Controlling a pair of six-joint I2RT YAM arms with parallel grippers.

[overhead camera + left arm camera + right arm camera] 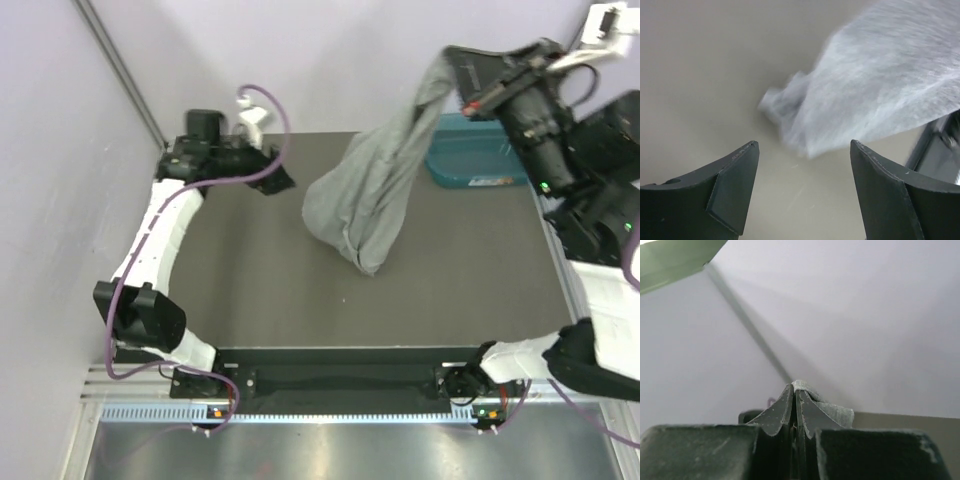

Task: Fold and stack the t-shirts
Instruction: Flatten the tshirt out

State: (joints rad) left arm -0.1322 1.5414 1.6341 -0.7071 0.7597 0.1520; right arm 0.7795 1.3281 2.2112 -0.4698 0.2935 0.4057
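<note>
Top view: right gripper (452, 68) raised at far right, grey t-shirt (372, 190) hanging from it in a long bunch over the dark table (250, 280); contact with the table unclear. Teal tub (480, 160) at far right. Left gripper (278, 182) far left, near the cloth, apart from it.
Left wrist: fingers (730, 190) spread, empty; blurred shirt beyond.
Right wrist: fingers (777, 412) pressed together on a grey fold.

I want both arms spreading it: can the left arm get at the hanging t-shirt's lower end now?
Probably yes. The left gripper is open, and the t-shirt, hanging from the shut right gripper, droops just ahead of the left fingers with only bare table between.
</note>
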